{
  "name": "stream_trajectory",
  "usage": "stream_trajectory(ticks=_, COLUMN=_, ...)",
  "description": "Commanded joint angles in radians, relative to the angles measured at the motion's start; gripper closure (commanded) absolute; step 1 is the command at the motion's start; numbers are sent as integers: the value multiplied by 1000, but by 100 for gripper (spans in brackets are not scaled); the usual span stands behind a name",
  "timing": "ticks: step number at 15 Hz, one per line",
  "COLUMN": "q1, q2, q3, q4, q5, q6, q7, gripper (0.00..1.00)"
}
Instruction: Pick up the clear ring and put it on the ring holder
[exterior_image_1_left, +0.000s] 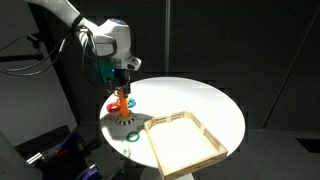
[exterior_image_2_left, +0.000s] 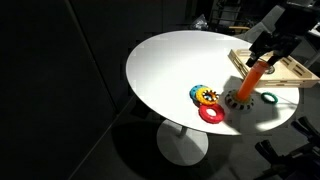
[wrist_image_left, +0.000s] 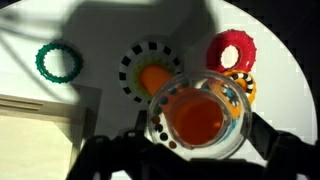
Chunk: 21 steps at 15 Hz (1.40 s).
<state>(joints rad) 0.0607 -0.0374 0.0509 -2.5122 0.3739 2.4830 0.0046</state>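
The ring holder is an upright orange peg (exterior_image_1_left: 122, 100) (exterior_image_2_left: 255, 78) on a round base with dark marks round its rim (wrist_image_left: 148, 62). It stands on the white round table beside the wooden tray. My gripper (exterior_image_1_left: 122, 74) (exterior_image_2_left: 265, 52) (wrist_image_left: 198, 138) is straight above the peg, shut on the clear ring (wrist_image_left: 238, 122). In the wrist view the peg's orange top (wrist_image_left: 196, 116) shows through the ring's hole. I cannot tell whether the ring is over the peg's tip or just above it.
A green ring (exterior_image_1_left: 131, 137) (exterior_image_2_left: 270, 98) (wrist_image_left: 58, 63) lies near the base. A red ring, a yellow ring and a blue ring (exterior_image_2_left: 204, 95) (wrist_image_left: 243, 88) lie on its other side. The pale wooden tray (exterior_image_1_left: 205, 150) (exterior_image_2_left: 290, 72) (wrist_image_left: 35, 115) is close by.
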Motion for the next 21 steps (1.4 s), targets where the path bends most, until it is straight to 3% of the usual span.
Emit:
stream_trajectory(ticks=1, q1=4, q2=7, q3=12, q4=-3, q5=-101, q6=46, q7=64, gripper=30)
stream_trajectory(ticks=4, q1=1, q2=2, q3=15, q4=-8, q5=-205, q6=66, q7=118, gripper=30)
stream_trajectory(ticks=5, q1=1, q2=0, q3=15, q4=-9, q5=-225, q6=66, q7=131, gripper=1)
stream_trajectory(ticks=10, q1=2, q2=1, q3=11, q4=1, q5=-213, q6=31, q7=123, gripper=0)
stream_trajectory(ticks=21, q1=-50, q2=-32, q3=-50, q4=64, q5=-189, q6=-199, q7=63, gripper=0)
